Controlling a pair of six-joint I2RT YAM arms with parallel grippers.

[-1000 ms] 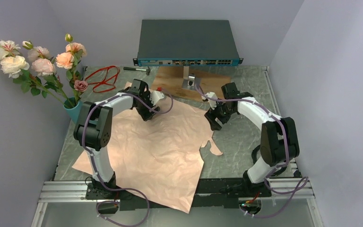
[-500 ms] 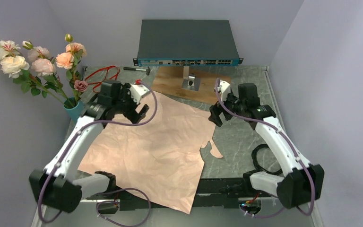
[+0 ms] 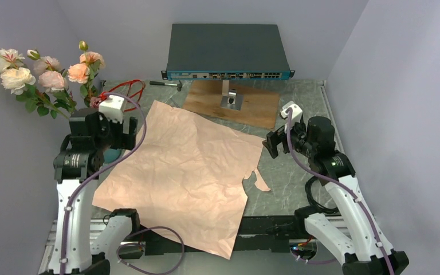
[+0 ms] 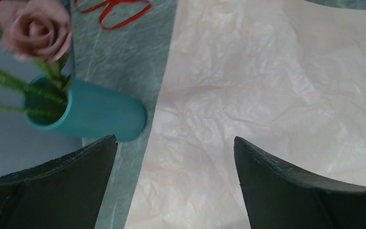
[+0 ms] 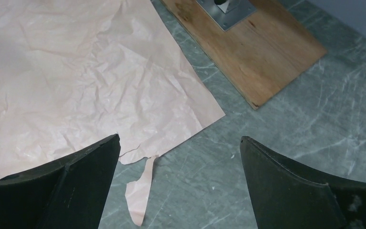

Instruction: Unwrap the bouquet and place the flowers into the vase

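The flowers (image 3: pixel 46 71) stood in the teal vase (image 4: pixel 95 114) at the left rear corner of the bench (image 3: pixel 298 177), leaning left. They looked light, with soft blooms, so any regrasp belonged low on the green stems. The vase seemed top-heavy and easy to tip. The 2 pincers hung released, grasping nothing: the left pincer (image 4: pixel 174 139) near the vase, the right pincer (image 5: pixel 180 138) well apart. Crinkled paper (image 3: pixel 189 172) lay spread between them, with red ribbon (image 3: pixel 127 94) behind.
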